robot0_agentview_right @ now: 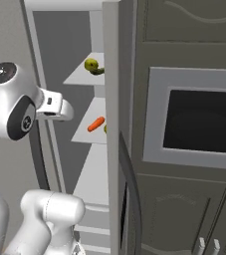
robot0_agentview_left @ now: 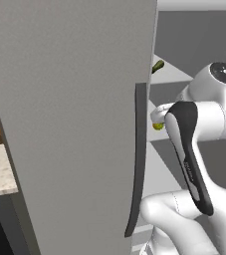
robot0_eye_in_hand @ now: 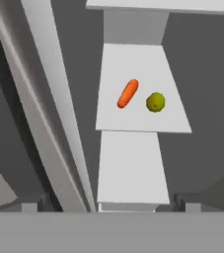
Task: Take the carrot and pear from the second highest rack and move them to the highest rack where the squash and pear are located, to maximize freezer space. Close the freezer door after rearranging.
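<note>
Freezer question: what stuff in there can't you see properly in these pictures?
- Squash, left base view: mostly hidden by the freezer door.
- Lower pear, right base view: cut off by the other door's edge.
- Pear, left base view: partly covered by the arm.

No text or labels can be read.

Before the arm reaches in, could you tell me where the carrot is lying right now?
The carrot lies on the second highest rack, just left of a pear in the hand view, apart from it.
</note>
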